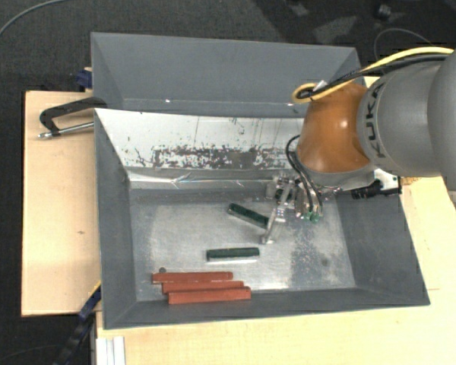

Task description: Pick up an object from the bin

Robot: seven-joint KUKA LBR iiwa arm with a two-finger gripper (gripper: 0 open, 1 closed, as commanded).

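The gripper [278, 220] is low in the bin [114, 204], over the right half of the floor and close beneath the back wall. It hangs from the orange cover [330, 131] at the end of the grey arm [418, 120], which comes in from the right. Its metal parts and thin wiring crowd together there, and from this angle it cannot be told whether it is open or closed, nor whether it has hold of anything. Just at its left lies the tilted green bar [248, 214], a short dark green stick on the floor. Its left end sits higher in the view and its right end runs down towards the gripper; the two meet or nearly meet, though real contact cannot be made out. Nearer the front and a little left lies the level green bar [232, 255], of the same dark colour and much the same length. It lies almost straight across, apart from both the gripper and the first bar. Close to the front wall, at the left, three red-brown bars [205, 286] lie side by side and touching, the back one set slightly further left. Along the back wall runs a band of dark scuff marks [205, 157].
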